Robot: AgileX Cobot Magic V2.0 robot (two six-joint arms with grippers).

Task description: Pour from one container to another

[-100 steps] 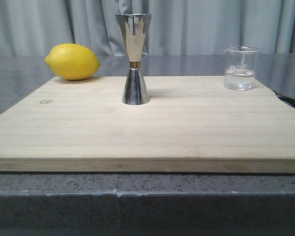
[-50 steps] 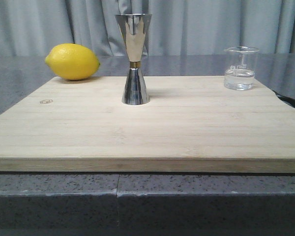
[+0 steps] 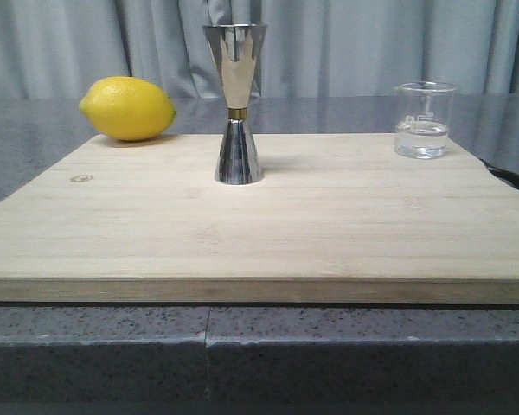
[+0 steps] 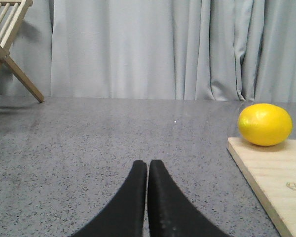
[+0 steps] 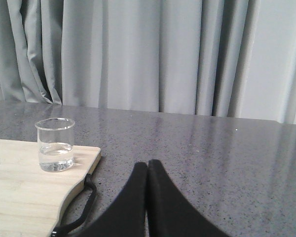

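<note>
A small clear glass beaker (image 3: 425, 120) with white marks stands at the far right of the wooden board (image 3: 259, 225), partly filled with clear liquid; it also shows in the right wrist view as the beaker (image 5: 55, 144). The tall steel jigger (image 3: 236, 104) with a gold waist band stands upright near the board's far middle. My left gripper (image 4: 147, 163) is shut and empty over the grey counter, left of the board. My right gripper (image 5: 147, 163) is shut and empty over the counter, right of the board. Neither gripper shows in the front view.
A yellow lemon (image 3: 127, 108) rests at the board's far left corner, seen too as the lemon (image 4: 265, 124). A black loop handle (image 5: 82, 207) hangs off the board's right edge. A wooden rack (image 4: 9, 39) stands far left. Grey curtains (image 3: 346, 43) close the back.
</note>
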